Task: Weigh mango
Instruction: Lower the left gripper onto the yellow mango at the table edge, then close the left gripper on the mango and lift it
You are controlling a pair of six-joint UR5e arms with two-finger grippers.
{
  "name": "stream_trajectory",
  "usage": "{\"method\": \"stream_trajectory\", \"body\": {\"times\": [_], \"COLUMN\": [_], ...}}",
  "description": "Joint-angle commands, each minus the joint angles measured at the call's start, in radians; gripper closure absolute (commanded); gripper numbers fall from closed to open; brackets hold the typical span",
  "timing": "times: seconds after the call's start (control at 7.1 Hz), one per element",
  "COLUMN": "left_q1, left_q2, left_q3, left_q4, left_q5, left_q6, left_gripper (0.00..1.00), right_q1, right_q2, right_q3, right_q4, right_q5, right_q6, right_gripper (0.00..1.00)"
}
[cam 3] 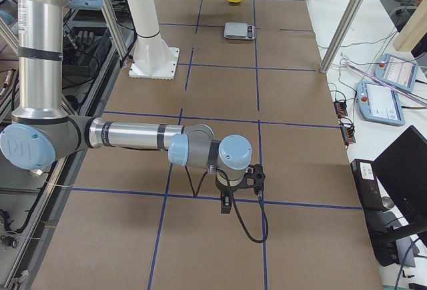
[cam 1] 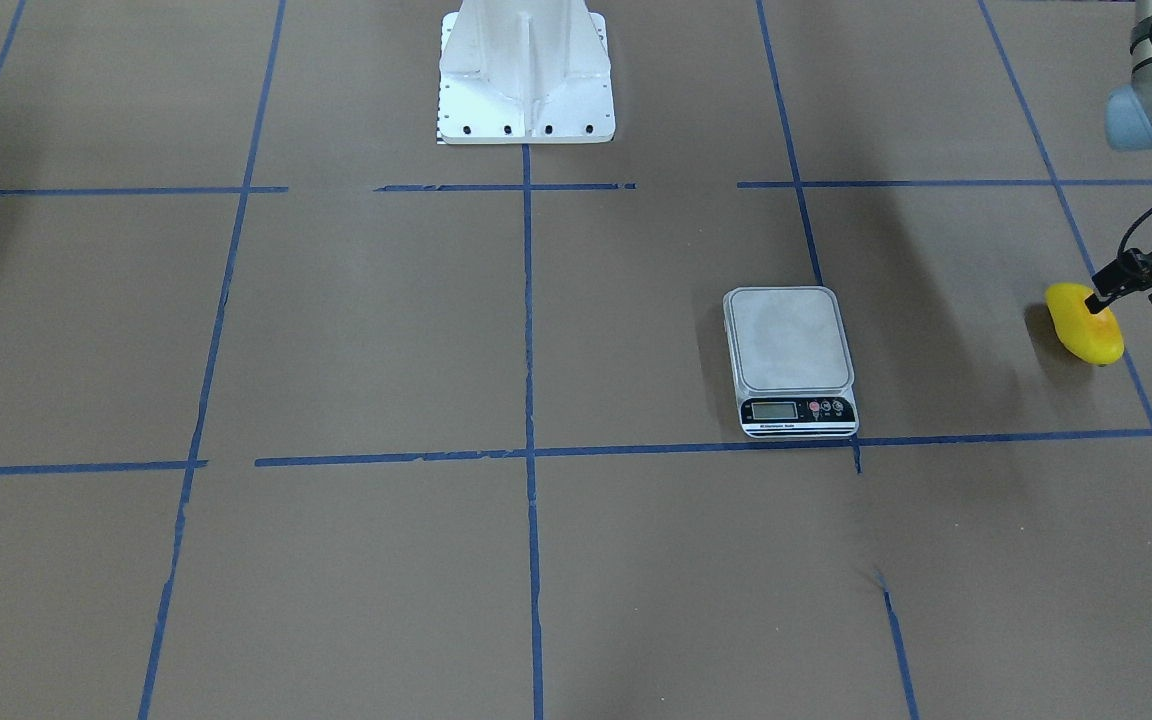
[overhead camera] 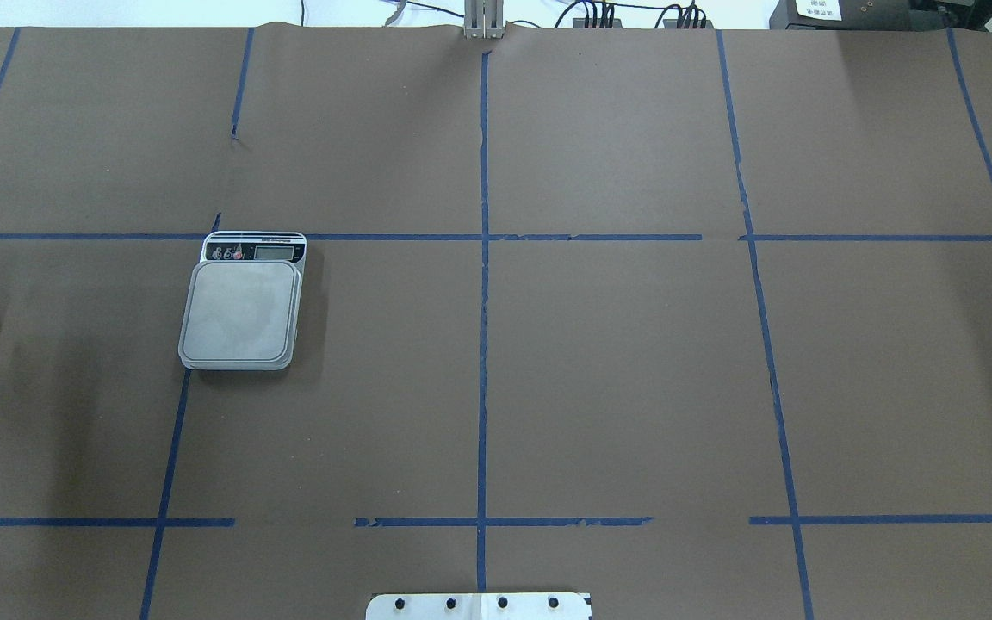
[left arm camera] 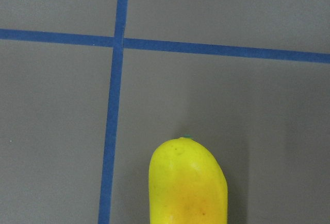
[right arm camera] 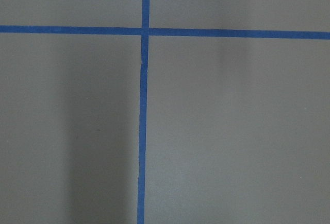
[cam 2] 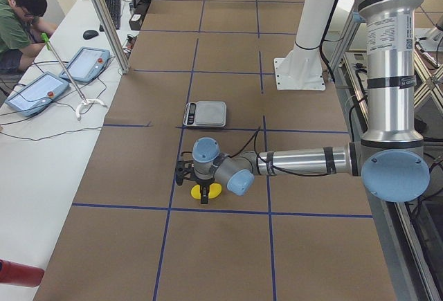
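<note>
Exterior front-facing view puts the mango on the brown paper at 3 o'clock from the scale, well apart from it, its long axis running from 11 to 5 o'clock. The left gripper is low over the fruit's upper end, with its dark fingers still above the yellow skin. The claw is open, not clamped on the fruit. The mango looks to be resting on the table, its shadow tight beneath it.

The step in hand seems to be the pick-up. The next move calls for a firm hold across the smooth, rounded body, then a lift and a carry toward 9 o'clock in this view. It ends with a gentle set-down on the bare steel platform and a full release.

The right gripper hangs over the paper far off; its claw state cannot be told.
</note>
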Motion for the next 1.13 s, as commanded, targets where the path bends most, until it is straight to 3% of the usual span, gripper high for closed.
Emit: {"method": "stream_trajectory", "body": {"times": [0.0,0.28,0.42,0.56,0.7,0.85,0.99], "left_q1": [0.043,0.059,0.065,0.065,0.065,0.057,0.054], "left_q2": [-0.036,-0.045,-0.045,-0.043,-0.043,-0.025,-0.014], "left_q3": [0.059,0.074,0.074,0.073,0.071,-0.011,-0.156], "left_q4": [-0.019,-0.017,-0.017,-0.017,-0.019,0.014,0.191], "left_q5": [0.01,0.025,0.025,0.025,0.025,0.013,-0.051], "left_q6": [-0.001,0.003,0.01,0.016,0.034,0.059,0.086], "left_gripper": [0.0,0.0,0.17,0.76,1.0,1.0,1.0], "right_q1": [0.0,0.0,0.0,0.0,0.0,0.0,0.0], "right_q2": [0.001,0.001,0.001,0.001,0.001,0.001,0.0], "right_q3": [0.0,0.0,0.0,0.0,0.0,0.0,0.0], "right_q4": [-0.001,-0.001,-0.001,-0.001,-0.001,-0.001,0.001], "right_q5": [0.0,0.0,0.0,0.0,0.0,0.0,0.0], "right_q6": [0.0,0.0,0.0,0.0,0.0,0.0,0.0], "right_gripper": [0.0,0.0,0.0,0.0,0.0,0.0,0.0]}}
